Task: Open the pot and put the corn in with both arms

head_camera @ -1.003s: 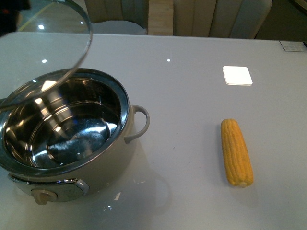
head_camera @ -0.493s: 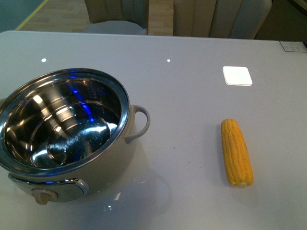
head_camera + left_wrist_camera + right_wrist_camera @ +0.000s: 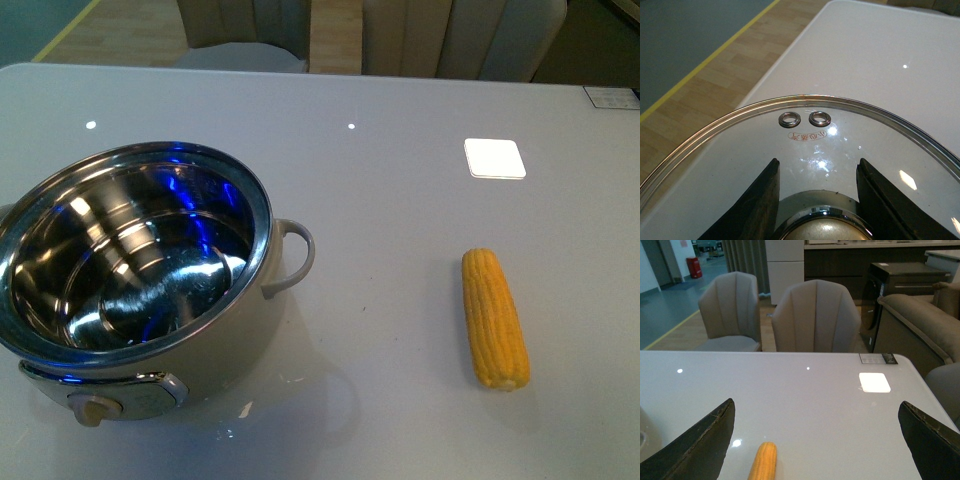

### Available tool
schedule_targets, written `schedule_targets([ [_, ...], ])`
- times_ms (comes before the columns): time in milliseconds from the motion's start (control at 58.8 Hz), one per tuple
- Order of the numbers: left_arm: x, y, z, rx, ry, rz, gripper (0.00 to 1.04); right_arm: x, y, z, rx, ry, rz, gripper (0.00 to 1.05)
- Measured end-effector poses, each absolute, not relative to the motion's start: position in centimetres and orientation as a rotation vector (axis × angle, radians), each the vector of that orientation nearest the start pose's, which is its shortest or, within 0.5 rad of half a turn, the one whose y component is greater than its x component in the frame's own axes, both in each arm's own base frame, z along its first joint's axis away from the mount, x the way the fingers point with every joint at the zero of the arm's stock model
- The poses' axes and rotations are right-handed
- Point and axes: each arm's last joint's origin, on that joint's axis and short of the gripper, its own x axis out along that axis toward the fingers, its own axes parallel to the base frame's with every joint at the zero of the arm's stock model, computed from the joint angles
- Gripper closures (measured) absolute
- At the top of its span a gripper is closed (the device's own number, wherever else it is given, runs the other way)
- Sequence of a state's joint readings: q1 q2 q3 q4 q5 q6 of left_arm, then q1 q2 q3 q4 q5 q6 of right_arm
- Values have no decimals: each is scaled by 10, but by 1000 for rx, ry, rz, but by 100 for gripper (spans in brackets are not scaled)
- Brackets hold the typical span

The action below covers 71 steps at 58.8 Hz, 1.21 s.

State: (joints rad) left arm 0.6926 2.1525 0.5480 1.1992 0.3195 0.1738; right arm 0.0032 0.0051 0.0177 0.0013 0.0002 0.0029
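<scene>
Uncovered, empty steel pot; yellow corn flat, well apart rightward.

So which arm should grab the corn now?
Right. The right fingers are open and empty, with the corn lying just ahead of them. The left fingers are busy gripping the glass lid by its knob.

A: Any markings to log?
B: Item 1: red oval stamp, Chinese characters, on lid, just beside its eyelets; not legible. Item 2: printed card on table; too small to read.
</scene>
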Motion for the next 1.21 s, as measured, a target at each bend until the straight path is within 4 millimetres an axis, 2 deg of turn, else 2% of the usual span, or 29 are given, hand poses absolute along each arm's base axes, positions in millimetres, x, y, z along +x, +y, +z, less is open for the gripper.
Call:
schedule_targets([
  [391,267,207,2,-20,392,342,64,97,0,169,3,-14,3,9],
  [782,291,197,-32,-28,400,294,64,97,0,169,3,-14,3,9],
  [1207,302,197,-54,-75,384,264,64,97,0,169,3,-14,3,9],
])
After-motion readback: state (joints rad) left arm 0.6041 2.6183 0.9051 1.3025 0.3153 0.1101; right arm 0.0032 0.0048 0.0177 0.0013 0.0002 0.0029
